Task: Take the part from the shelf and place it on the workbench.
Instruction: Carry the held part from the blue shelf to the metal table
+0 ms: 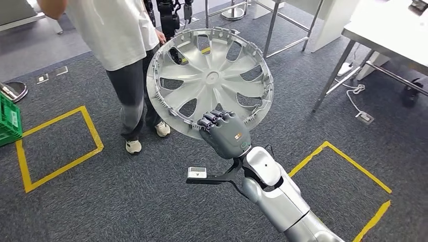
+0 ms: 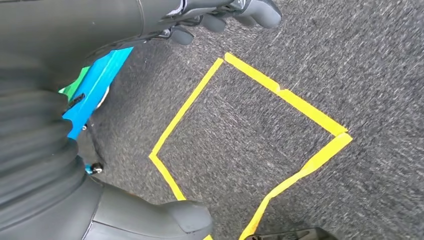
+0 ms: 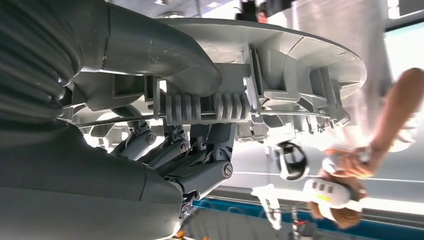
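A grey plastic wheel cover (image 1: 209, 80) with spoke cut-outs is held up above the carpet. My right hand (image 1: 225, 132) grips it by the near rim, fingers curled over the edge. Up close in the right wrist view, the thumb (image 3: 165, 55) lies on one face of the wheel cover (image 3: 300, 65) and the dark fingers (image 3: 195, 150) clamp the other. My left hand (image 2: 150, 220) hangs over the floor, its thumb and fingers (image 2: 250, 12) apart with nothing between them.
A person (image 1: 121, 45) in a white shirt stands just beyond the cover, to the left. A table's legs (image 1: 333, 75) and top are at the right. Yellow tape squares (image 1: 55, 146) mark the grey carpet. A green crate (image 1: 10, 118) is at the far left.
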`<state>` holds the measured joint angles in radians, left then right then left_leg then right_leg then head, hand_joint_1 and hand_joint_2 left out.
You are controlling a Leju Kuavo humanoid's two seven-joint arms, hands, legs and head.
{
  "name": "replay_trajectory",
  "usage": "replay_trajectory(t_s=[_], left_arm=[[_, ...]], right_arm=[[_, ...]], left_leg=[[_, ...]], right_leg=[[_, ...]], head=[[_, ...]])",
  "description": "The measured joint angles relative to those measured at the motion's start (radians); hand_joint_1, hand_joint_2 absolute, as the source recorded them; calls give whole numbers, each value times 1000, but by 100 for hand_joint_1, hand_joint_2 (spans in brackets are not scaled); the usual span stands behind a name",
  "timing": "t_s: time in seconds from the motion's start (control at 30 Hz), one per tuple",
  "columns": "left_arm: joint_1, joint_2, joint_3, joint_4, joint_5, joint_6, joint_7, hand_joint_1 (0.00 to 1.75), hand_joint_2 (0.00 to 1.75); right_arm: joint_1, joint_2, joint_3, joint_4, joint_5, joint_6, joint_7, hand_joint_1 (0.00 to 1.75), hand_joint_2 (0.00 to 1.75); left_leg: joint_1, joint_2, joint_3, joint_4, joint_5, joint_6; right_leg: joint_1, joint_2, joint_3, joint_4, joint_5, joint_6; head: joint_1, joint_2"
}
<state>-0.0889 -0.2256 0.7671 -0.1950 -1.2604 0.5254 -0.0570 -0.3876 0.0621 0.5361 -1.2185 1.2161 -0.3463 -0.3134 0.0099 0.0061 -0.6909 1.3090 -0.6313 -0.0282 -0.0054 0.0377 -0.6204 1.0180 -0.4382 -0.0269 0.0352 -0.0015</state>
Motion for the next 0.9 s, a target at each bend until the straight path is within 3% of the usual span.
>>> replay_trajectory(t_s=[0.03, 0.07, 0.13, 0.2, 0.23, 0.27, 0.3, 0.37, 0.43, 0.47, 0.5, 0.53, 0.6, 0.67, 0.73, 0.77, 0.8, 0.83, 0.9], left_arm=[[1, 0, 0, 0, 3, 0, 0, 0, 175], [2, 1, 1, 0, 6, 0, -2, 0, 175], [2, 1, 4, 1, 14, 3, -8, 0, 175], [2, 0, 8, 1, 22, 10, -14, 0, 175], [2, 0, 10, 2, 27, 14, -16, 0, 175], [2, 0, 12, 2, 31, 17, -19, 0, 175], [1, -1, 14, 1, 33, 19, -21, 0, 175], [1, -1, 15, 1, 34, 21, -23, 0, 175], [2, -1, 15, 1, 33, 22, -23, 0, 175], [3, -1, 15, 1, 33, 25, -23, 0, 175], [3, 0, 15, 1, 33, 29, -23, 0, 175], [2, 0, 15, 1, 33, 35, -23, 0, 175], [0, -1, 16, 1, 33, 49, -23, 0, 175], [0, -1, 16, 1, 32, 67, -12, 0, 175], [1, -1, 18, 1, 30, 85, 6, 0, 175], [1, -1, 20, 1, 30, 91, 12, 0, 175], [0, -1, 23, 1, 30, 96, 13, 0, 175], [0, -1, 25, 1, 30, 99, 13, 0, 175], [1, -1, 28, 1, 25, 102, 10, 0, 175]], right_arm=[[5, 1, -1, 0, -1, 0, 1, 175, 175], [10, 2, -2, 0, -1, 0, 4, 175, 175], [15, 7, -7, -1, 0, 1, 10, 175, 175], [15, 12, -14, -2, 4, 1, 16, 175, 175], [15, 14, -18, -3, 6, 1, 17, 175, 175], [16, 15, -22, -4, 7, 1, 18, 175, 175], [17, 15, -26, -4, 8, 1, 21, 175, 175], [15, 17, -34, -4, 10, 1, 29, 175, 175], [11, 20, -40, -4, 12, 0, 36, 175, 175], [10, 22, -43, -4, 11, -1, 38, 175, 175], [9, 22, -47, -4, 10, -1, 39, 175, 175], [9, 23, -50, -4, 7, -1, 40, 175, 175], [8, 24, -57, -3, -1, -2, 40, 175, 175], [4, 29, -63, -3, -12, -5, 42, 175, 175], [-2, 35, -70, -3, -22, -12, 48, 175, 175], [-5, 37, -74, -3, -26, -15, 51, 175, 175], [-5, 39, -79, -4, -29, -18, 54, 175, 175], [-6, 40, -83, -4, -31, -20, 56, 175, 175], [-8, 45, -90, -4, -35, -21, 61, 175, 175]], left_leg=[[3, -2, 1, -10, 21, -3], [6, -8, 20, -57, 56, -6], [17, -52, 74, -184, 114, -12], [21, -89, 103, -245, 125, -7], [18, -90, 106, -248, 122, 0], [18, -77, 106, -247, 125, 10], [17, -66, 105, -250, 128, 18], [17, -40, 106, -257, 133, 32], [11, -13, 105, -258, 133, 41], [8, 3, 105, -257, 132, 43], [5, 18, 105, -257, 131, 45], [3, 33, 106, -256, 129, 46], [1, 58, 110, -256, 125, 45], [-3, 81, 115, -256, 120, 39], [-5, 101, 119, -259, 117, 29], [-6, 112, 124, -262, 115, 24], [-5, 114, 128, -262, 112, 18], [-4, 100, 127, -254, 104, 13], [0, 45, 97, -183, 60, 6]], right_leg=[[-2, 15, 0, 2, -1, 2], [-5, 29, 0, 6, -2, 5], [-10, 57, -5, 20, -9, 18], [-12, 81, -17, 29, -9, 35], [-14, 93, -22, 28, -6, 43], [-16, 104, -25, 24, -1, 51], [-17, 100, -28, 25, -1, 56], [-13, 48, -55, 73, -29, 62], [-9, -11, -111, 190, -88, 64], [-9, -21, -139, 249, -110, 64], [-9, -26, -155, 284, -117, 63], [-8, -29, -153, 283, -107, 61], [-4, -49, -94, 178, -50, 52], [10, -95, -32, 62, -15, 38], [20, -112, -17, 26, -13, 28], [21, -100, -18, 21, -10, 25], [18, -87, -15, 16, -8, 20], [13, -76, -11, 10, -5, 15], [3, -53, -3, 1, -1, 6]], head=[[0, 0], [0, 0], [-1, 0], [-3, 0], [-4, 0], [-4, 0], [-3, 0], [2, 0], [8, 0], [8, 0], [8, 0], [8, 0], [8, 0], [8, 0], [7, 0], [8, 0], [7, 0], [7, 0], [5, 0]])
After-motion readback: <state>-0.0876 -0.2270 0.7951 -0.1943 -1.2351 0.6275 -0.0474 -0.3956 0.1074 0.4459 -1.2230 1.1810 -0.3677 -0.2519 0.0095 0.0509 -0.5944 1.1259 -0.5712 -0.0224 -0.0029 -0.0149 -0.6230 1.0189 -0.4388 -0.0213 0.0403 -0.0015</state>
